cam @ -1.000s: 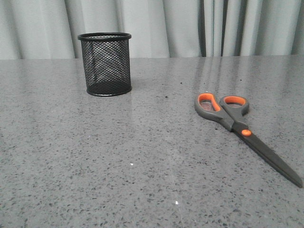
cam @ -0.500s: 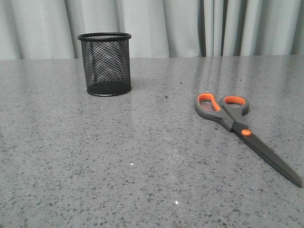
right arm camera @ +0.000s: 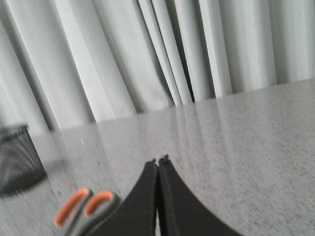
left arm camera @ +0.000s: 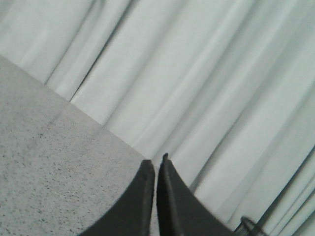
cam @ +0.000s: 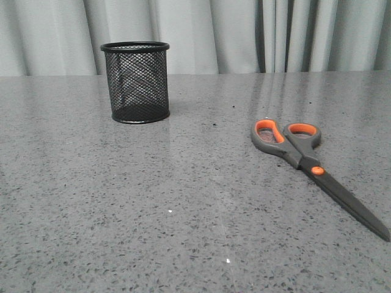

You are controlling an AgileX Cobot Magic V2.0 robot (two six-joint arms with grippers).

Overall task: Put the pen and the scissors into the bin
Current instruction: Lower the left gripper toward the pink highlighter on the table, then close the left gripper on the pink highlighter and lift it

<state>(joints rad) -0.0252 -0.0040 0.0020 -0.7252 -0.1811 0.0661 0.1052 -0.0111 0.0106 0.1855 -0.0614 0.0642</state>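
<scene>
The scissors (cam: 308,168) lie flat on the grey table at the right, orange-lined handles toward the back, dark blades pointing to the front right. The bin (cam: 135,82), a black wire-mesh cup, stands upright at the back left. The pen is out of view. Neither gripper shows in the front view. In the left wrist view my left gripper (left arm camera: 155,163) is shut and empty, pointed at the curtain. In the right wrist view my right gripper (right arm camera: 160,160) is shut and empty, with the scissors' handles (right arm camera: 86,206) beside it and the bin (right arm camera: 17,157) farther off.
A pale pleated curtain (cam: 244,33) hangs behind the table's far edge. The grey speckled tabletop (cam: 183,201) spreads between the bin and the scissors. A bit of dark wire (left arm camera: 251,226) shows at the edge of the left wrist view.
</scene>
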